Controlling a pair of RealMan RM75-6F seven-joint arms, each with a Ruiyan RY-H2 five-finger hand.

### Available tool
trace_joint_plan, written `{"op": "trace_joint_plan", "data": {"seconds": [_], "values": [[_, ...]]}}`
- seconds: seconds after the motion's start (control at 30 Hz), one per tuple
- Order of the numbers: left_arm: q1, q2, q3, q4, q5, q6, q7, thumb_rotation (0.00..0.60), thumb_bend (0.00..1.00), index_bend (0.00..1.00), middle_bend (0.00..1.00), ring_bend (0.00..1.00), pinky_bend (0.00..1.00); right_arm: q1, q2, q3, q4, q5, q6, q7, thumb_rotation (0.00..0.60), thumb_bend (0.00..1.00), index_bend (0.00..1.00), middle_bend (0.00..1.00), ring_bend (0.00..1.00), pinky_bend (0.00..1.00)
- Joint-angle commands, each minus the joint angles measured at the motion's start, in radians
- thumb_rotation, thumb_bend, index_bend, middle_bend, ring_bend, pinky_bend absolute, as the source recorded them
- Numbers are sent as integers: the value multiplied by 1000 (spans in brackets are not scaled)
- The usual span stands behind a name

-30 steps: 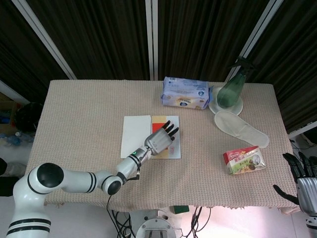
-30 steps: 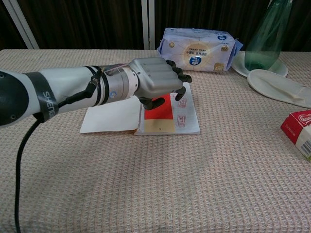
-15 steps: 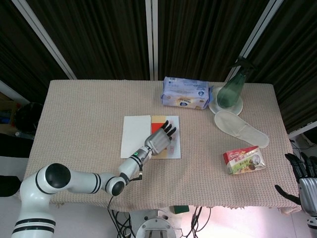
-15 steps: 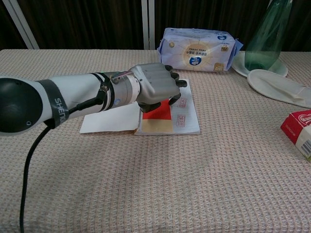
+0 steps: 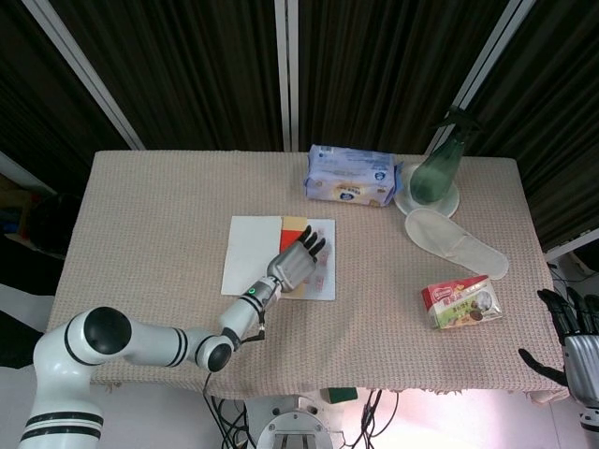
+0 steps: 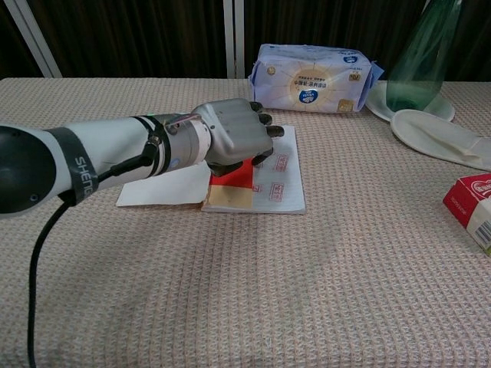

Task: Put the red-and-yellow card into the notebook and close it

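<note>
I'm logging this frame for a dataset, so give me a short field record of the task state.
notebook: open, flat on the table
card: red-and-yellow, lying on the open notebook near the fold
left hand: over the card, fingers curled down; contact cannot be told
right hand: at the table's right edge, holding nothing
task stage: card in place, notebook not yet closed

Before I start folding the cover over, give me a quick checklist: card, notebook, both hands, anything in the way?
1. Red-and-yellow card lying on the open notebook's page by the spine: ok.
2. Notebook open flat, blank left page showing: ok.
3. Left hand over the card, fingers on the page; whether it presses or only rests: cannot tell.
4. Left hand clear of the fold path: not ok, it lies across the spine.
5. Right hand off the table's right edge, holding nothing: ok.
6. Wipes pack well apart from the notebook: ok.
</note>
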Motion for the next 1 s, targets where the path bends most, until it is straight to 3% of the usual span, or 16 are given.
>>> {"op": "trace_joint_plan", "data": {"seconds": [0.03, 0.43, 0.73, 1.0], "values": [[3, 12, 2, -17, -7, 11, 4, 600, 571, 335, 0, 0, 49, 1, -2, 0, 2, -1, 0, 1, 600, 74, 134, 125, 15, 136], [1, 18, -28, -38, -4, 5, -45, 600, 569, 332, 0, 0, 49, -2, -2, -1, 7, 2, 2, 7, 600, 74, 134, 125, 14, 136], [-24, -23, -67, 61, 1, -43, -95, 600, 570, 302, 0, 0, 49, 0, 4, 3, 2, 10, -2, 5, 600, 74, 134, 125, 14, 136], [-28, -51, -47, 128, -19, -68, -91, 600, 569, 303, 0, 0, 49, 3, 6, 4, -4, 16, -11, 1, 600, 74, 134, 125, 14, 136]]}}
